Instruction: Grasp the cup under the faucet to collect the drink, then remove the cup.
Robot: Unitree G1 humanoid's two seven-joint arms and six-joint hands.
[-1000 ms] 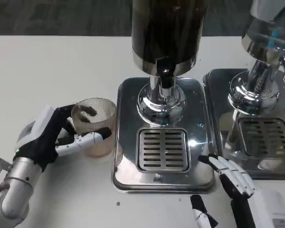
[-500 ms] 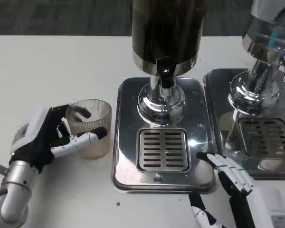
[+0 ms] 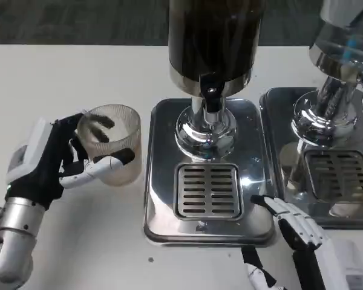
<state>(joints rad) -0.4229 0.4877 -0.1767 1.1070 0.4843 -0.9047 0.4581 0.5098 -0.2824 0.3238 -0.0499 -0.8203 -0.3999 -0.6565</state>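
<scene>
Cup [image 3: 109, 145] in left hand [image 3: 48, 160]; no legible writing.

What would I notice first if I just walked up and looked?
Probably the shiny dispenser in the middle, its dark tank above a faucet and slotted drip tray. Next, the see-through cup held by the left hand, off to the dispenser's left. The right hand rests at the base's front right corner.
</scene>
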